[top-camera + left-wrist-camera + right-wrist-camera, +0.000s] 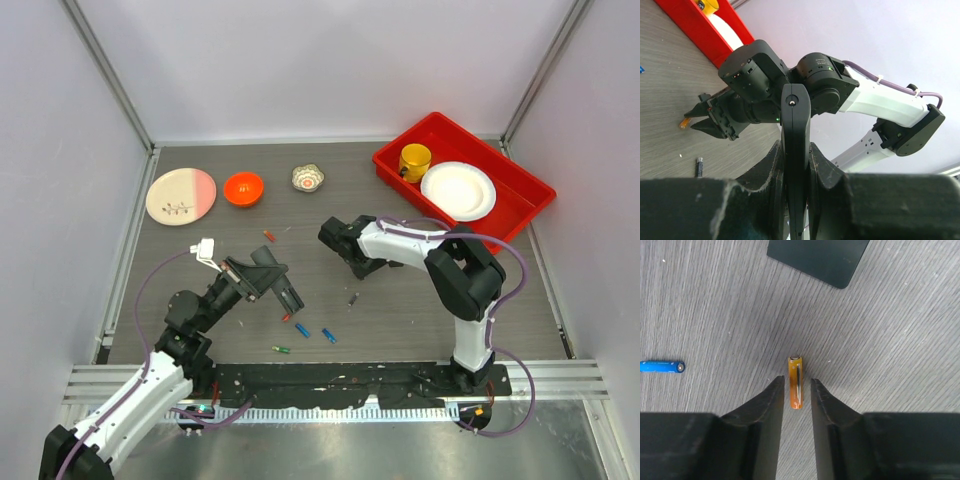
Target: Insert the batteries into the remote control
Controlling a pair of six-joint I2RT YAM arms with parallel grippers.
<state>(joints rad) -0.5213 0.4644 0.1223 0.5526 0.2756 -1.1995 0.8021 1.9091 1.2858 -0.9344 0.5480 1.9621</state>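
The remote control (795, 115), a slim black bar, stands on edge between the fingers of my left gripper (796, 160), which is shut on it; from above the gripper (262, 277) sits left of centre. My right gripper (797, 379) hovers low over the table with its jaws slightly apart. An orange battery (795, 382) lies flat between the tips, with a gap on each side. A blue battery (662, 366) lies to its left. From above, two blue batteries (302, 329) and a green one (281, 349) lie near the front, and another orange one (268, 236) lies farther back.
A flat black squarish piece (817, 257) lies just beyond the right fingertips. A thin grey bit (352, 298) lies mid-table. At the back stand a red tray (393, 163) with a yellow cup (415, 160) and white plate (458, 190), an orange bowl (243, 188), a small patterned bowl (308, 178) and a pink plate (181, 194).
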